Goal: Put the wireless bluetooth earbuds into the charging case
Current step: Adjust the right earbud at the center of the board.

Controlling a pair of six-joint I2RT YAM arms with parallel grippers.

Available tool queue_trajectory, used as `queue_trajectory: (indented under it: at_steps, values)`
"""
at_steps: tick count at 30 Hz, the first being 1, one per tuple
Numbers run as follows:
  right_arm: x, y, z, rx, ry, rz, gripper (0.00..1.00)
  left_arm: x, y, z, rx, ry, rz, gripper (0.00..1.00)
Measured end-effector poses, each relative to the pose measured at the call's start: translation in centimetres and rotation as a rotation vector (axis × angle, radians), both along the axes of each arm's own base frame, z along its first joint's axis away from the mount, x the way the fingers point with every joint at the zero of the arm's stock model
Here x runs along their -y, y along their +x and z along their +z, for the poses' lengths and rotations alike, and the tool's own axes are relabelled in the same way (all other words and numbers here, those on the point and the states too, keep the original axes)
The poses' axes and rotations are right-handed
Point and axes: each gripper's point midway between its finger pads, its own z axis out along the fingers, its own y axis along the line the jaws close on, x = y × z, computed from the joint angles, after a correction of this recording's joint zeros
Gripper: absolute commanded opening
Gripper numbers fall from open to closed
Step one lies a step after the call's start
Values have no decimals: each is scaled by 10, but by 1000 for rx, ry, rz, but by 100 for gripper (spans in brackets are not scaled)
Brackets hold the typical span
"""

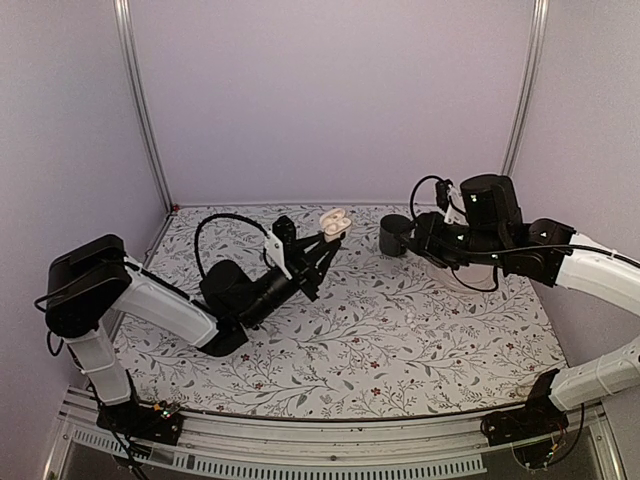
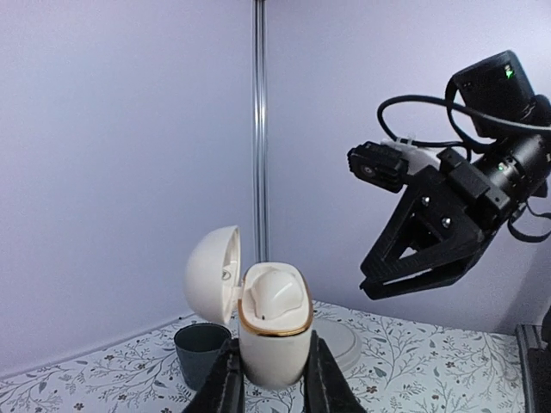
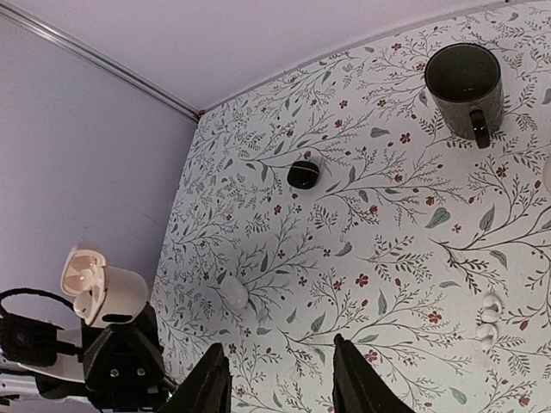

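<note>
My left gripper (image 2: 270, 391) is shut on the white charging case (image 2: 274, 344) and holds it upright above the table. The case has a gold rim, its lid is swung open, and its earbud (image 2: 274, 292) slots are empty. The case also shows in the top view (image 1: 335, 222) and at the left edge of the right wrist view (image 3: 99, 288). A loose white earbud (image 3: 487, 318) lies on the floral cloth, small in the top view (image 1: 410, 313). My right gripper (image 3: 277, 379) is open and empty, raised above the cloth to the right of the case (image 1: 420, 240).
A dark mug (image 3: 465, 82) stands near the back wall (image 1: 393, 235). A white round dish (image 2: 344, 342) lies to the right of the case. A small black round object (image 3: 303, 174) and a white oval object (image 3: 232, 295) lie on the cloth.
</note>
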Motion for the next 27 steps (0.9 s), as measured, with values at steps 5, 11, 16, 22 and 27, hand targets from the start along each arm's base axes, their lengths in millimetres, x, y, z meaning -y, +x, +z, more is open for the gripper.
queue_trajectory:
  at_steps: [5,11,16,22,27]
  values:
    - [-5,-15,-46,-43,-106,113,38,-30,-10,2,-38,-5,-53,0]
    - [-36,-53,-115,-139,-255,269,36,-70,-16,12,-70,-22,-38,0]
    - [-54,-92,-169,-244,-342,387,35,-88,-22,14,-89,-25,-29,0]
    - [-61,-117,-221,-373,-432,435,34,-94,-25,5,-121,-7,-28,0]
    - [-64,-126,-241,-436,-483,431,34,-95,-25,1,-133,-1,-30,0]
